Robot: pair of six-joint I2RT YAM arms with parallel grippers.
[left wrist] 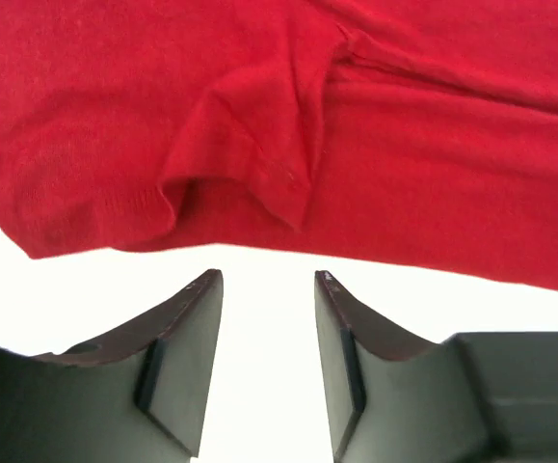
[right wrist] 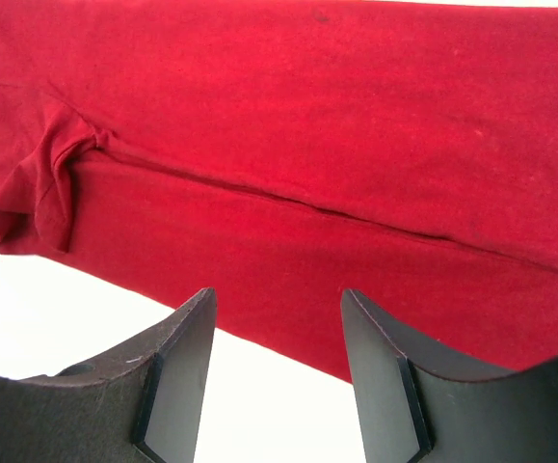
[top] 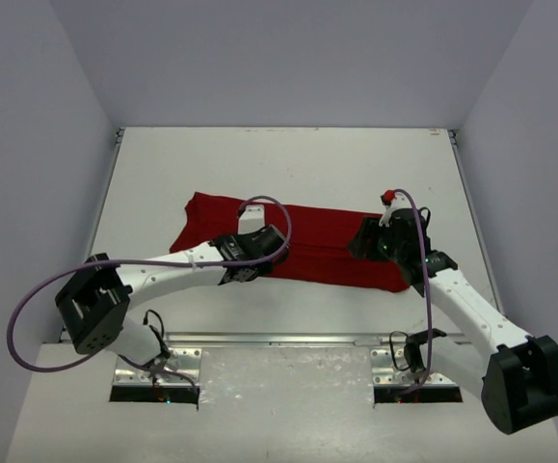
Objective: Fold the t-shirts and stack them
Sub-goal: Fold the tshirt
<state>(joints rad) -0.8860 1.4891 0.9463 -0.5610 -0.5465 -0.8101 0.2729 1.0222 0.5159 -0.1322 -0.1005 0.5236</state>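
The dark red t-shirt (top: 322, 239) lies on the white table (top: 288, 164), folded lengthwise into a long band. My left gripper (top: 271, 243) is open and empty at the shirt's near edge. In the left wrist view the gripper (left wrist: 269, 278) hangs over bare table, just short of the cloth (left wrist: 433, 145) and its rumpled sleeve (left wrist: 250, 164). My right gripper (top: 363, 239) is open and empty at the shirt's right part. In the right wrist view the gripper (right wrist: 279, 297) is above the near hem of the shirt (right wrist: 307, 116). No neck tag shows.
Grey walls enclose the table on three sides. A purple cable (top: 277, 207) loops above the left arm over the shirt. Metal mounting plates (top: 279, 340) run along the near edge by the arm bases.
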